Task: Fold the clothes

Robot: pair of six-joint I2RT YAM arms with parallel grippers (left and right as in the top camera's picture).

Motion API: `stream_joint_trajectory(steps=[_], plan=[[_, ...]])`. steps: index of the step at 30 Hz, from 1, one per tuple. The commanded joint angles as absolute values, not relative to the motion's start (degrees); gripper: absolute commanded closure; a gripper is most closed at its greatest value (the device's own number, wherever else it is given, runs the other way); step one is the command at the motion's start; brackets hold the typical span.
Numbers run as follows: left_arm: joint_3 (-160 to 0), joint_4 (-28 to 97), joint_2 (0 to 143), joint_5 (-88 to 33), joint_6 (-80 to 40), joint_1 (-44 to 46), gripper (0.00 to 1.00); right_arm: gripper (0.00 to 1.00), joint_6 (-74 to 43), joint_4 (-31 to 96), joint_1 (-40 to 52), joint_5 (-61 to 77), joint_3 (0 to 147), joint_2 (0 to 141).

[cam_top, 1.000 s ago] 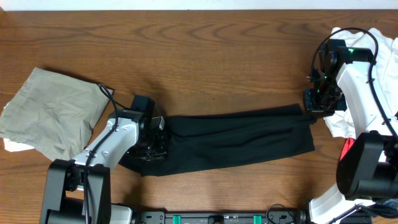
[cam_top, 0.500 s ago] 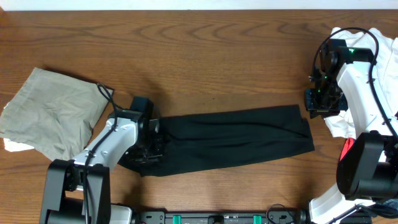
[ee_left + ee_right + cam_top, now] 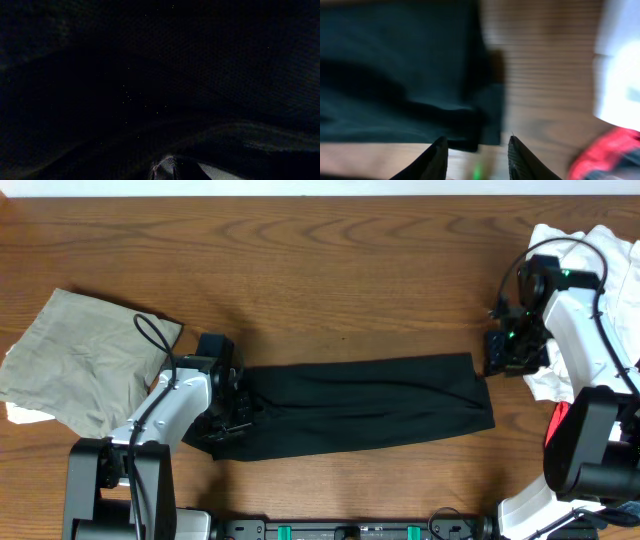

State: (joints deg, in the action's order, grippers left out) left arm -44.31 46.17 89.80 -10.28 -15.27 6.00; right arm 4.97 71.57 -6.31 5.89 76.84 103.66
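The black shirt (image 3: 370,405) lies as a long folded strip across the front of the wooden table (image 3: 330,270). My left gripper (image 3: 228,420) is at the strip's left end, shut on the fabric. The left wrist view is filled with the dark shirt cloth (image 3: 160,75), with only the fingertips (image 3: 167,169) showing at the bottom. My right gripper (image 3: 497,360) hovers just off the strip's far right corner. In the right wrist view its fingers (image 3: 476,150) are apart and empty, with the shirt end (image 3: 395,65) ahead of them.
A khaki garment (image 3: 80,360) lies crumpled at the left edge. A pile of white clothes (image 3: 600,250) with a red piece (image 3: 556,425) sits at the right edge, and it also shows in the right wrist view (image 3: 620,75).
The black shirt has slid left with my left gripper. Its right end has drawn away from my right gripper, which no longer touches it.
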Motion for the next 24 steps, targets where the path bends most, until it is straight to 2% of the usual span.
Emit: stream_joint_trajectory(steps=[1,6,14,24], plan=[[-44.0,46.2,90.2,-8.5,-16.3,5.5,0.86,0.59,10.4,69.7,-6.5,16.4,72.5,103.6],[-44.0,46.2,90.2,-8.5,-16.2,5.5,0.86,0.37,10.3,63.9,-6.5,15.9,67.0,103.6],[-44.0,46.2,90.2,-8.5,-16.2,5.5,0.86,0.31,8.9,54.6,-6.5,15.8,60.0,103.6],[-44.0,46.1,90.2,-8.5,-16.2,5.5,0.86,0.27,1.7,41.1,-6.5,13.7,51.4,103.6]])
